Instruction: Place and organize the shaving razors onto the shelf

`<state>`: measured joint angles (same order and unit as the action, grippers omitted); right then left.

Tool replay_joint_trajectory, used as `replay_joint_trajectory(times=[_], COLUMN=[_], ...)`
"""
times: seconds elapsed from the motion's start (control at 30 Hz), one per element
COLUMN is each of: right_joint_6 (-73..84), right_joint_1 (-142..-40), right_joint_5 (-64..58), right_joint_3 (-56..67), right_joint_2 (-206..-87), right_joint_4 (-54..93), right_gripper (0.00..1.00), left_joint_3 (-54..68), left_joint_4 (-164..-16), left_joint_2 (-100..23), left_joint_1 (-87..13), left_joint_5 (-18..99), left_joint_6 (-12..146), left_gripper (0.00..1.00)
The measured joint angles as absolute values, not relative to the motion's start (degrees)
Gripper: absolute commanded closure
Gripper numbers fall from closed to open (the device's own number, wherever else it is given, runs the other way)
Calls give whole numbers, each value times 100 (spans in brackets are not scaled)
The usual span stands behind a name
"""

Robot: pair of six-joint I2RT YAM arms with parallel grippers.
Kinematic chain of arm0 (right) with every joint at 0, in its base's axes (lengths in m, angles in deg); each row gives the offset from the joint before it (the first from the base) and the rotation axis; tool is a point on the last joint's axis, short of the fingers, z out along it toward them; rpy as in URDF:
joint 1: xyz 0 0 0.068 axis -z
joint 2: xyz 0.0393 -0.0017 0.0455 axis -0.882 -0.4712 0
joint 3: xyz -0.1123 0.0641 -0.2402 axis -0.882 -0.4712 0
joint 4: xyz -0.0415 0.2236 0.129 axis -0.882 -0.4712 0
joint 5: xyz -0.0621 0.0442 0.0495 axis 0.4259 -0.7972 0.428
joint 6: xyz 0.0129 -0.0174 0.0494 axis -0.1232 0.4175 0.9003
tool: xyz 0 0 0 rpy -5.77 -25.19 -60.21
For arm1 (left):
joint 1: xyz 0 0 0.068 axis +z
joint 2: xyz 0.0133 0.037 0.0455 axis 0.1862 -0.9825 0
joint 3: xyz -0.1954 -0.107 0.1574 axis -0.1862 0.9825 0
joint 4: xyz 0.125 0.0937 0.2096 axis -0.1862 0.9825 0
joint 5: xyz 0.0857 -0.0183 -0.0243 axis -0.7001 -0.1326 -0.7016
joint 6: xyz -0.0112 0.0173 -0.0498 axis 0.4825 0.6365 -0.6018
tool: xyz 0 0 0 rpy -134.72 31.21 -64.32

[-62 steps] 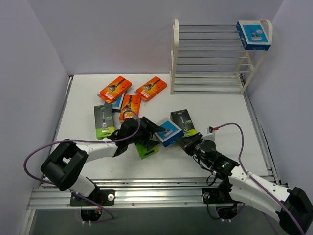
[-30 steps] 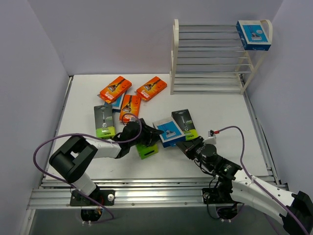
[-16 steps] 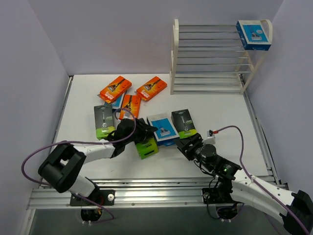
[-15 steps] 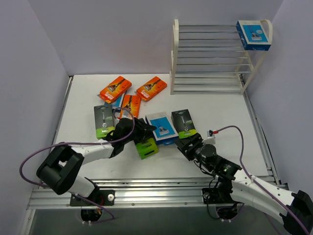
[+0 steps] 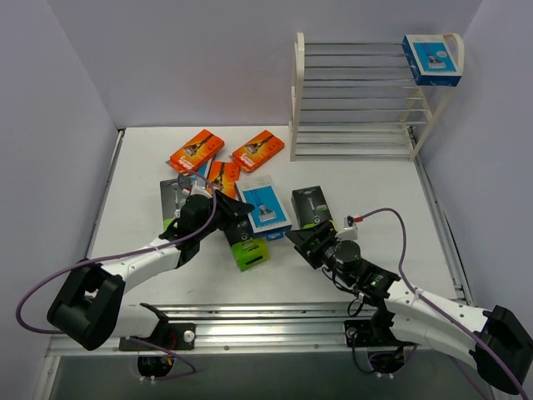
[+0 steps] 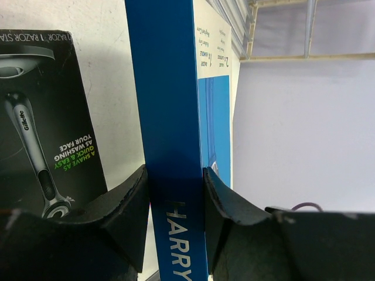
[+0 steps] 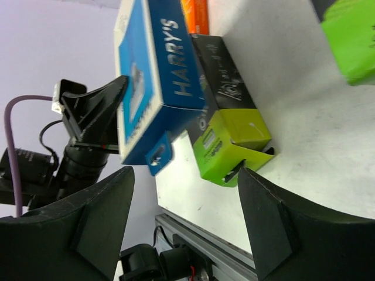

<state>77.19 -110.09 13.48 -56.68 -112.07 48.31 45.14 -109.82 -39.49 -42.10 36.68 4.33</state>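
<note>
Left hand (image 6: 174, 175) grips a blue-and-white pack (image 5: 265, 210) picturing a razor, above the white bench (image 5: 366, 179); lilac walls (image 5: 183, 58); right hand (image 7: 185, 172) spread, empty.

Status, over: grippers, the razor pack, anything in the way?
Left gripper shut on blue pack, held on edge. Right gripper open, empty. Shelf has one other blue pack, top right. Black-and-green pack lies just beside the held one.
</note>
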Motion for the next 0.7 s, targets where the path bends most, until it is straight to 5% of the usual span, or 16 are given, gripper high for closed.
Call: replay_joint_trajectory(times=[0.5, 0.7], right_joint_6=[7151, 6572], right_joint_1=[-11075, -11075], right_joint_5=[1256, 1064], right_joint_3=[-5537, -5698], right_joint_2=[-11231, -10777], right_joint_4=[5231, 4761], right_gripper=[34, 32], left_joint_3=[3174, 1778], left_joint_4=[-9977, -9091], left_joint_2=[-3940, -4126], left_joint_1=[-3983, -3902], left_joint_5=[4129, 4264], left_joint_6=[1712, 2300], left_gripper=[78, 98])
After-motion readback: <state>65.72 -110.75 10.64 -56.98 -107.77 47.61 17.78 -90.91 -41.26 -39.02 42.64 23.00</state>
